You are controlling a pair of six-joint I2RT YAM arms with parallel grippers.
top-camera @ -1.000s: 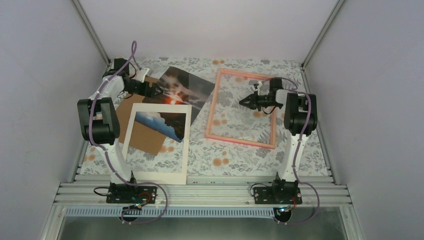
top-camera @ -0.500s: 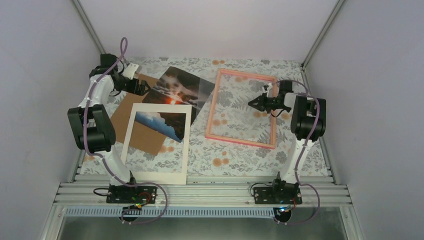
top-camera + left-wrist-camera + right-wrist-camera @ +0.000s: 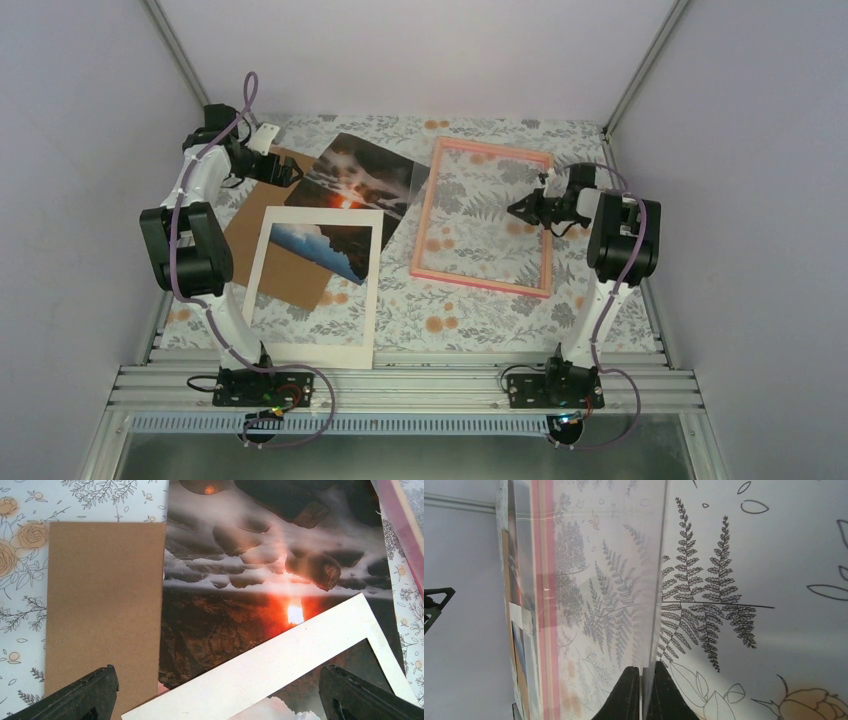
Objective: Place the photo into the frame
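Now, your left gripper [image 3: 290, 172] has backed off the photo [image 3: 365, 175], jaws spread wide and empty. The print lies loose just left of the frame [image 3: 483, 150], one corner tucked under the white mat [image 3: 310, 328]. Your right gripper [image 3: 514, 210] has slid toward the frame's right rail, pinched shut; whether it grips the clear pane, I cannot tell. Insertion hasn't started.

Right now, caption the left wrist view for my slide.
Open left gripper above the sunset photo, brown board beside it, white mat overlapping.
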